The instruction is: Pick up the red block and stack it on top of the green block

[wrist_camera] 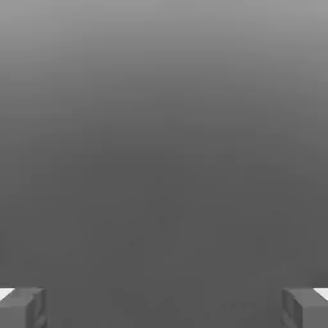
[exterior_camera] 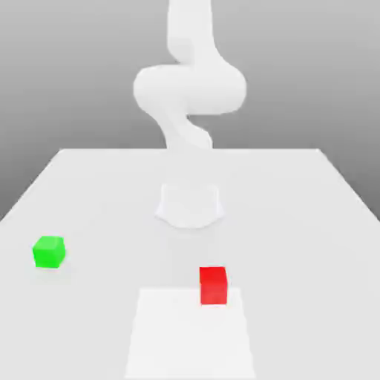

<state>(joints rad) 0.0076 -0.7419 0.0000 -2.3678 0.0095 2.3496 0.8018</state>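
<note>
In the exterior view, I am seeing the red block (exterior_camera: 213, 286) and the green block (exterior_camera: 49, 251) lying well apart, so I am holding my jaws wide and empty for a descent.

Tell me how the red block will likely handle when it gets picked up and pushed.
The red block looks like a plain cube with flat faces, so it should sit stable and slide rather than roll if nudged. Its parallel sides probably suit a two-finger pinch. The matte finish suggests it is not especially slippery. It appears rigid; its weight cannot be judged from here.
</note>
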